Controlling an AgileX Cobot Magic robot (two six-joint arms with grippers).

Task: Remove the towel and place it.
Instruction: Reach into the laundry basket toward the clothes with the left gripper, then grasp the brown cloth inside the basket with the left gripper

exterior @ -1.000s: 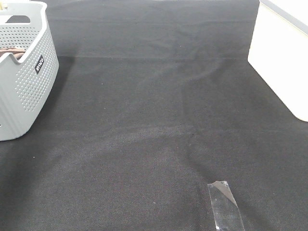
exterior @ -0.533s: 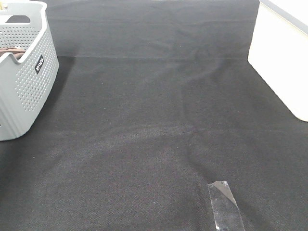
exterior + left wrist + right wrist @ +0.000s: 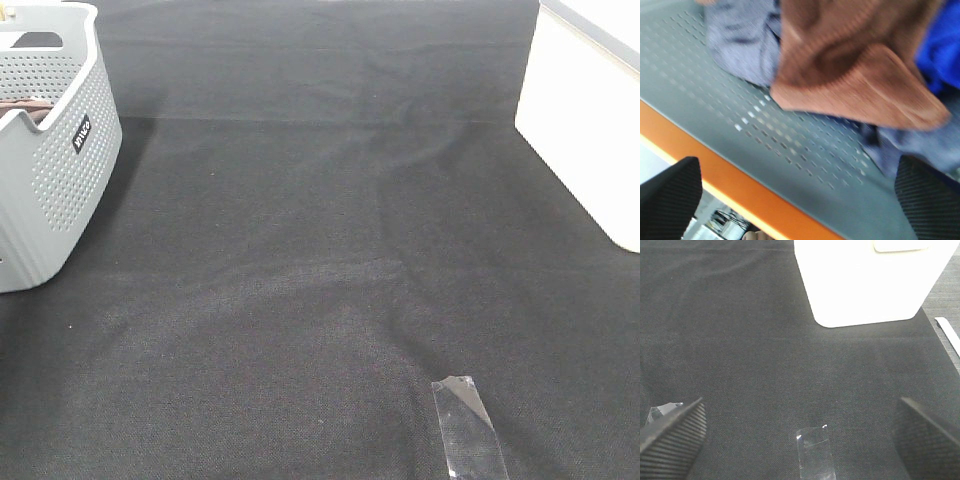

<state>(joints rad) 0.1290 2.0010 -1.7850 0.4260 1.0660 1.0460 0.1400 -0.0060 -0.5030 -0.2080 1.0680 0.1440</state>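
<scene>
At the far left of the counter point(image 3: 300, 250) stands a grey perforated basket point(image 3: 60, 170) with a small dark label on its side. The towel point(image 3: 855, 65) lies inside it, brown terry cloth, bunched up, with one folded corner pointing toward the basket wall. From the high camera only a thin brown sliver of it shows over the rim. A pale grey-lilac cloth point(image 3: 740, 40) touches the towel on one side and runs partly under it, and a bright blue fabric point(image 3: 940, 45) touches it on the other side. The left tool point(image 3: 797, 175) hangs over the inside of the basket, its two dark ribbed fingers point(image 3: 670, 200) spread wide, pinching nothing and clear of the towel. An orange band point(image 3: 740, 195) runs alongside the grey wall in the wrist view; what it belongs to I cannot tell, and that view is somewhat blurred

The middle of the counter is covered in black woven cloth, faintly creased. Near the front edge, right of centre, a short strip of clear tape point(image 3: 468, 430) lies flat on the cloth. The right tool point(image 3: 800, 415) hovers out of the high camera's view, its fingers point(image 3: 927, 440) spread wide, empty and off the cloth. At the right, toward the far side, a white box point(image 3: 585, 120) with rounded corners sits on the counter, well apart from the basket
</scene>
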